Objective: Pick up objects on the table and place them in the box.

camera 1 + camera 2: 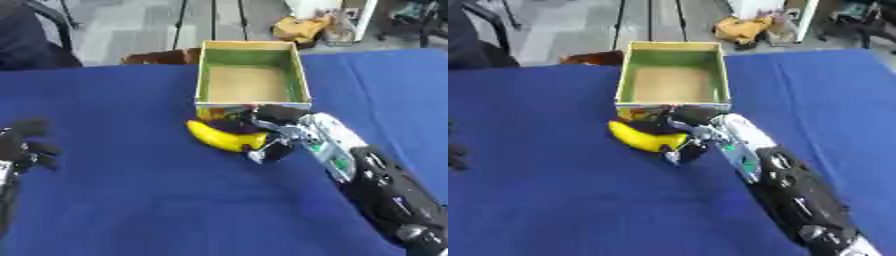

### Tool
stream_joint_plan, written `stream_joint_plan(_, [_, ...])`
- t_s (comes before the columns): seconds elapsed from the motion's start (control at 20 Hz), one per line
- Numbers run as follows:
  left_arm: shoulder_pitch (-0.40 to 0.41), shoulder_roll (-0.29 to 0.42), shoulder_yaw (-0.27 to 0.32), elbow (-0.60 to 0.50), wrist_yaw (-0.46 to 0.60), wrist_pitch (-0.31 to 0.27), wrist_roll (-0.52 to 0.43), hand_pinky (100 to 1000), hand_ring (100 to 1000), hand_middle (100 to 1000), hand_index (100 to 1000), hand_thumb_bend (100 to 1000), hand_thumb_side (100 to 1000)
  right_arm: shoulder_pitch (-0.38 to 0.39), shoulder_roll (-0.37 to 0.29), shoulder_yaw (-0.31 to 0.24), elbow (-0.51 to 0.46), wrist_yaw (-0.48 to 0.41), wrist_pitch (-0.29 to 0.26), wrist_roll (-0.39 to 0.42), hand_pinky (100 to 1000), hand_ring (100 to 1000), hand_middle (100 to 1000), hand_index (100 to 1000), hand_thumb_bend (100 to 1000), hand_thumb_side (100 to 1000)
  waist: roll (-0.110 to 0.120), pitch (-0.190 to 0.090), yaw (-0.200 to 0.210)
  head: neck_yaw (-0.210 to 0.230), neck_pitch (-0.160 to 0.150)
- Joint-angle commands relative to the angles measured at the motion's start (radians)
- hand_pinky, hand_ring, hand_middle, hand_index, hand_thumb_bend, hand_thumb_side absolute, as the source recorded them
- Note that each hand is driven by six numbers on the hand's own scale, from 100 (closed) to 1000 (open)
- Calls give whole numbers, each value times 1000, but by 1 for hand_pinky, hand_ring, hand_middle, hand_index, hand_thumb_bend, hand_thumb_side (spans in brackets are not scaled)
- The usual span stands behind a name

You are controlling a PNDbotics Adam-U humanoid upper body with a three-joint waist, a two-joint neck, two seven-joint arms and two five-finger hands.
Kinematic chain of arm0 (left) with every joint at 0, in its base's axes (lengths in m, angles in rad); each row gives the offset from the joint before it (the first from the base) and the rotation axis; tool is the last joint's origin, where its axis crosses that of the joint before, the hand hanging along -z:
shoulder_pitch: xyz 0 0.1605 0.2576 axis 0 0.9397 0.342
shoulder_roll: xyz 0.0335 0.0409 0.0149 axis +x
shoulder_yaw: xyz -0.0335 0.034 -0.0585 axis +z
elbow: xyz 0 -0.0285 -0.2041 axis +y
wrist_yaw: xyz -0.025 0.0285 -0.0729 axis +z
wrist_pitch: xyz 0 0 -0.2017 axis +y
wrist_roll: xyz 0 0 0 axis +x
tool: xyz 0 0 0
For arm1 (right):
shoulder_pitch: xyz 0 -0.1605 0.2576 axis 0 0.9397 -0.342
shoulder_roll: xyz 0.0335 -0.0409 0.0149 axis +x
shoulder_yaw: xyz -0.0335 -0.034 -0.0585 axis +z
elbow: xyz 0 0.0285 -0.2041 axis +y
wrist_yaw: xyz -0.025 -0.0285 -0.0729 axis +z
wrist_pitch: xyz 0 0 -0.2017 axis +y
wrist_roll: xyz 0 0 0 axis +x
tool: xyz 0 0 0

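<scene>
**Hand Reaching for the Banana**

The right hand (pixel 273 134) is holding its fingers open at one end of the yellow banana (pixel 223 137). The banana is lying on the blue table (pixel 131 200), just in front of the empty box (pixel 252 46). It is probably light, soft and easy to bruise, so holding its middle looks safest. The left eye view is showing the left hand (pixel 24 145) resting with fingers relaxed; the right eye view barely shows it.

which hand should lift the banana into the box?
Right. The right robot hand is already open at the banana, just in front of the box. The left robot hand sits far off at the table's left edge.
</scene>
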Motion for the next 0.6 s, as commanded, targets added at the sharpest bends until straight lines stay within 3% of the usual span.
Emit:
stream_joint_plan(0.05, [-18, 10, 7, -23, 3, 2, -1, 444, 544, 768, 675, 639, 818, -21, -16, -12, -3, 7, 3, -2, 609, 935, 769, 812, 100, 247, 2, -12, 3, -2, -9])
stream_joint_plan(0.6, [-19, 9, 6, -24, 4, 2, -2, 444, 544, 768, 675, 640, 818, -21, -1, 1, 9, 19, -12, 10, 613, 938, 772, 816, 100, 265, 3, -11, 5, -6, -6])
